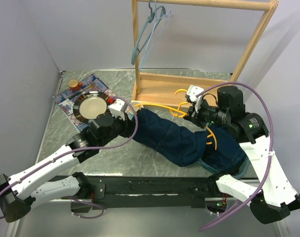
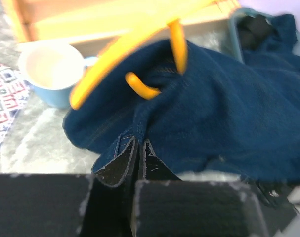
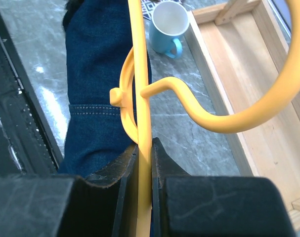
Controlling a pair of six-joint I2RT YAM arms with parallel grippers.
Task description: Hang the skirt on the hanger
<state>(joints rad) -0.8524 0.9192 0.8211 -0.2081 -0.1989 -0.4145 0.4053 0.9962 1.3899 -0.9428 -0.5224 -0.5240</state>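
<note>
A dark blue denim skirt (image 1: 179,138) is held up above the table between my two arms. A yellow plastic hanger (image 1: 157,105) lies over its upper edge, with one clip arm pushed into the fabric (image 2: 177,47). My left gripper (image 1: 132,116) is shut on the skirt's edge (image 2: 139,146) at its left end. My right gripper (image 1: 193,111) is shut on the hanger's straight bar (image 3: 145,148), just below the hook (image 3: 248,113). The skirt also shows left of the bar in the right wrist view (image 3: 100,79).
A wooden clothes rack (image 1: 251,47) stands at the back, its base tray (image 1: 174,84) just behind the hanger. Teal hangers (image 1: 146,34) hang on its rail. A blue mug (image 2: 53,74) stands beside the skirt. A plate (image 1: 92,104) on a patterned mat and a small orange cup (image 1: 73,84) sit at the back left.
</note>
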